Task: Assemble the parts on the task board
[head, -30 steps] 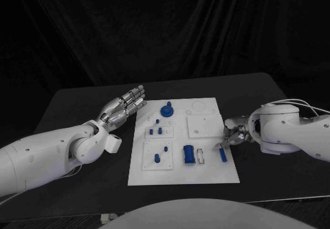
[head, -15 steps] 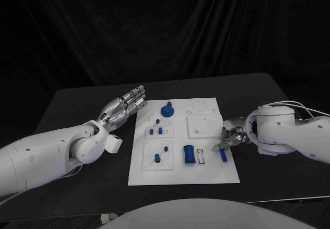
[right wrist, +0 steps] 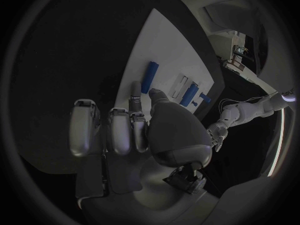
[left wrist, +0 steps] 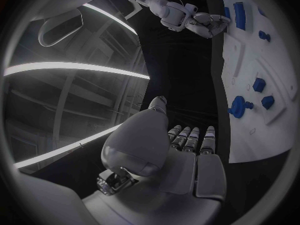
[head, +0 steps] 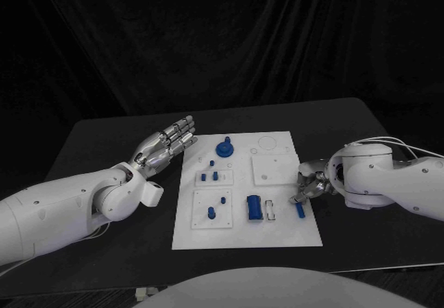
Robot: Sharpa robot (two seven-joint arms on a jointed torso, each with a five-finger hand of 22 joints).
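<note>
White task board lies in the middle of the black desk, blue parts on it. A slim blue peg lies flat near the board's right edge, just beside the right hand — its fingertips reach down next to the peg, holding nothing, fingers a little apart. The left hand hovers off the board's left edge near its far corner, fingers straight and side by side, empty.

A black table carries the white task board at its middle.
</note>
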